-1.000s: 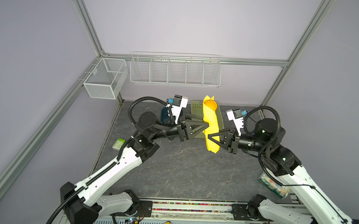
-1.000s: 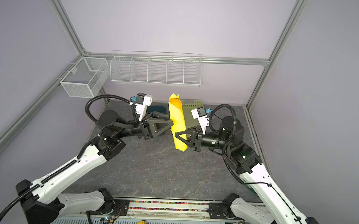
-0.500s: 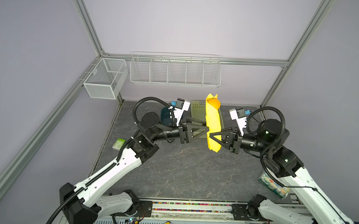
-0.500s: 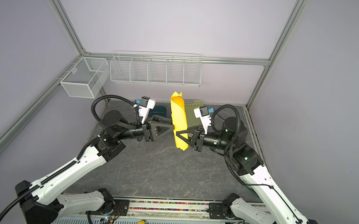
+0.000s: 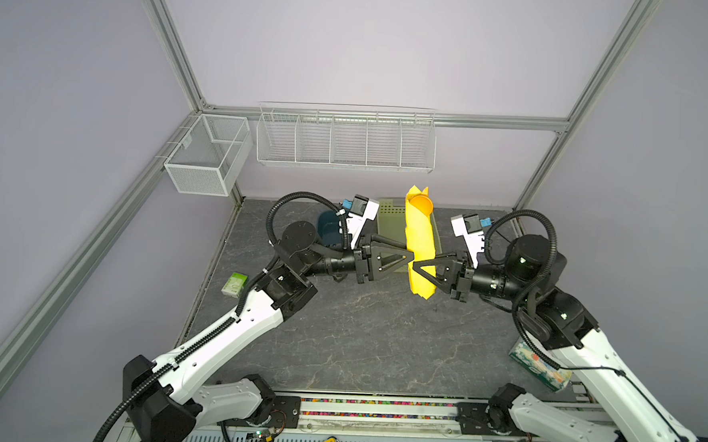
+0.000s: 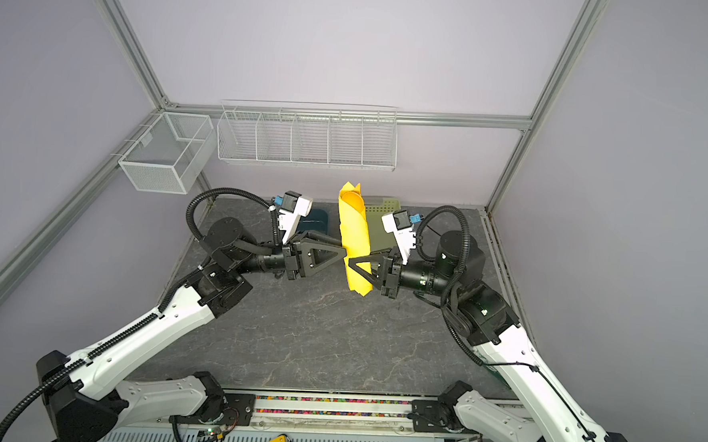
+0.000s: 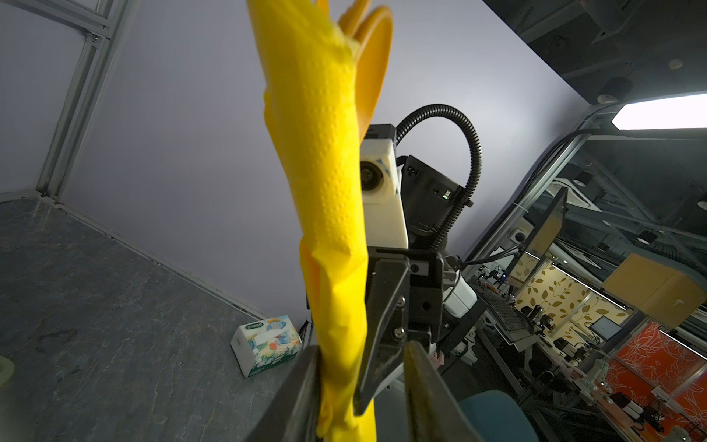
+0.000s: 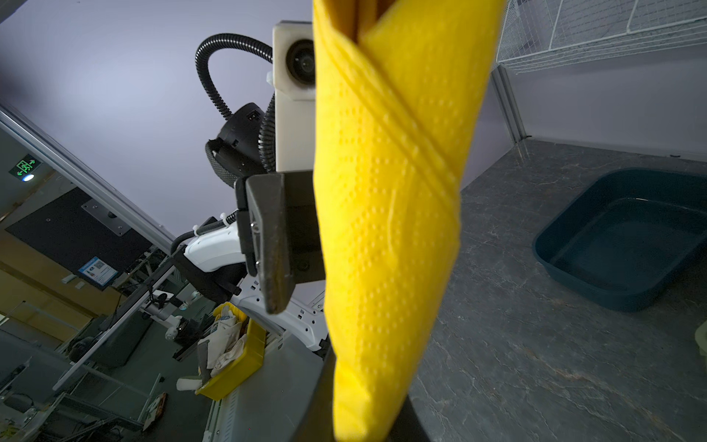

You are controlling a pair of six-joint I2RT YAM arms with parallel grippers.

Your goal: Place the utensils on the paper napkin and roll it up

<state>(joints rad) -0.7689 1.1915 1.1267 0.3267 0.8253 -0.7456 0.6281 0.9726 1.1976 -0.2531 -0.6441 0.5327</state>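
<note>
Since the paper napkin (image 5: 419, 250) is already rolled, you have it standing almost upright in the air, over the 12 o'clock half of the table (image 5: 358, 347). An orange spoon bowl (image 5: 422, 202) shows at the roll's 12 o'clock end. Your right gripper (image 5: 415, 267) comes in from 3 o'clock and is clamped on the roll's lower part. Your left gripper (image 5: 411, 256) comes in from 9 o'clock and straddles the roll close by. Its jaws are partly apart, with one finger against the paper. A blue bin (image 5: 327, 231) lies at 10 o'clock and a tissue pack (image 5: 540, 365) at 4 o'clock.

Grey marbled tabletop (image 5: 359, 334): blue tray (image 5: 326, 231), green tray (image 5: 390, 215) at rear; packet (image 5: 234, 284) at left edge; tissue pack (image 5: 538, 364) at right.
</note>
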